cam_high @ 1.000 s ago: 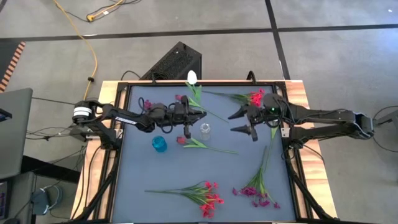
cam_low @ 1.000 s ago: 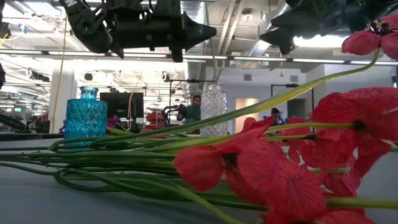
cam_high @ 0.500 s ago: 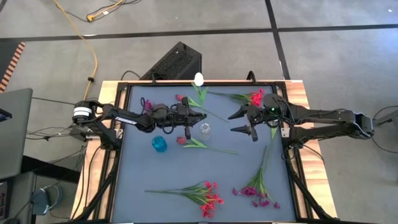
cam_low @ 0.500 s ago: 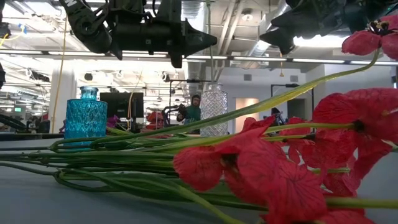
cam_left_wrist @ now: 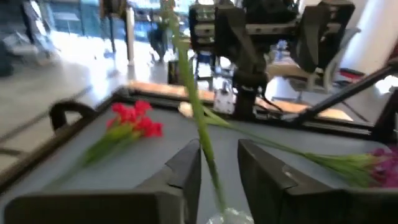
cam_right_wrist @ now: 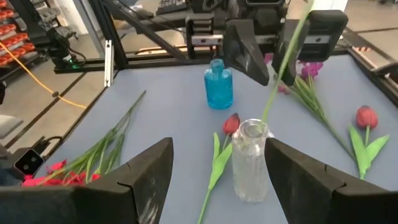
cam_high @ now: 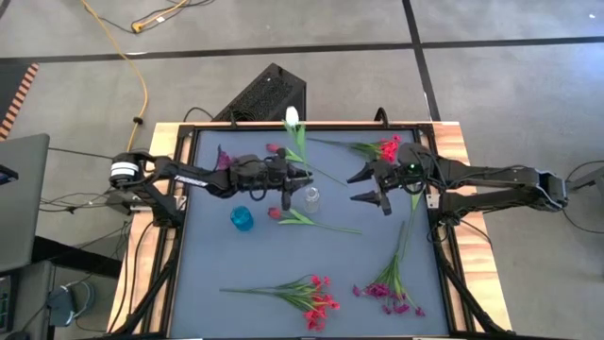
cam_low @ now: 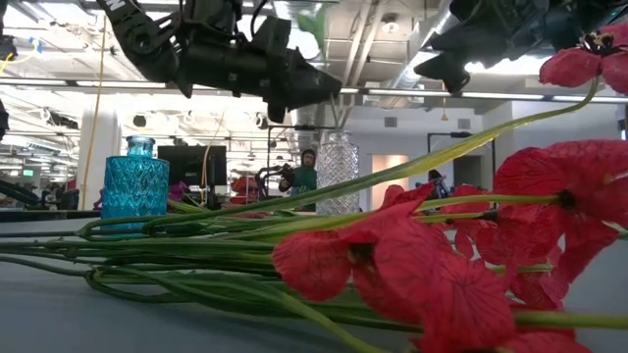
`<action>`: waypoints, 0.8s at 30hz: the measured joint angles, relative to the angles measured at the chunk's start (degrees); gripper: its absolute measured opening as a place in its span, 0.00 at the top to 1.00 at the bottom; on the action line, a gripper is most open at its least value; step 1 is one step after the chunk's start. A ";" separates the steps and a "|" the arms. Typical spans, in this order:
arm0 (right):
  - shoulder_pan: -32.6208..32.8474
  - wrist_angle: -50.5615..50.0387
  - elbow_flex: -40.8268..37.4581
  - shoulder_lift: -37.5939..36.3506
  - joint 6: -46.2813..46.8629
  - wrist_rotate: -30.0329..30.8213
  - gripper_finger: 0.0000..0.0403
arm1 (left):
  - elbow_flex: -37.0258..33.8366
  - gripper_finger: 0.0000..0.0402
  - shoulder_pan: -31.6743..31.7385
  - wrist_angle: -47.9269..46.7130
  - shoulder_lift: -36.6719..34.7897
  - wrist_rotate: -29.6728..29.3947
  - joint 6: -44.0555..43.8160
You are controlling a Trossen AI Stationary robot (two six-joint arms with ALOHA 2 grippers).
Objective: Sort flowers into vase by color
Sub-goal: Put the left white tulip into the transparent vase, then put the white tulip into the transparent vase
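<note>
Hovering with the left gripper (cam_high: 300, 178) just above the clear vase (cam_high: 311, 199), jaws standing slightly apart on either side of the green stem of the white-bud sprig (cam_high: 292, 116), not visibly pinching it. Leaning that sprig out of the vase mouth, lower end inside the glass, bud up toward the counter's (cam_high: 245, 274) far edge. Waiting with the right gripper (cam_high: 377, 189) near the vase's other side, jaws spread wide and empty.

Judging the sprigs as light, with wiry, springy stems and soft fabric blossoms: best taking hold on bare stem near mid-length, clear of leaves and heads. Treating the narrow glass vase as easy to tip.

Counting, besides the white one:
- two red clusters (cam_high: 385, 148) (cam_high: 319, 298)
- two magenta clusters (cam_high: 392, 295) (cam_high: 224, 158), the second partly under the left arm
- three tulips, two red and another white one
- one blue vase (cam_high: 242, 218)
</note>
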 joint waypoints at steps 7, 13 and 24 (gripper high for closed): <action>0.20 -0.32 0.02 0.00 0.68 -0.13 0.30 | 7.69 0.63 0.88 -20.14 -0.83 3.11 4.24; 0.21 -2.18 0.02 -0.08 0.72 -0.20 0.30 | 19.06 0.61 0.95 -48.13 -1.64 2.17 10.32; -3.16 -14.08 0.34 -0.99 4.46 0.93 0.30 | 37.69 0.61 0.88 -90.53 -1.69 0.07 13.46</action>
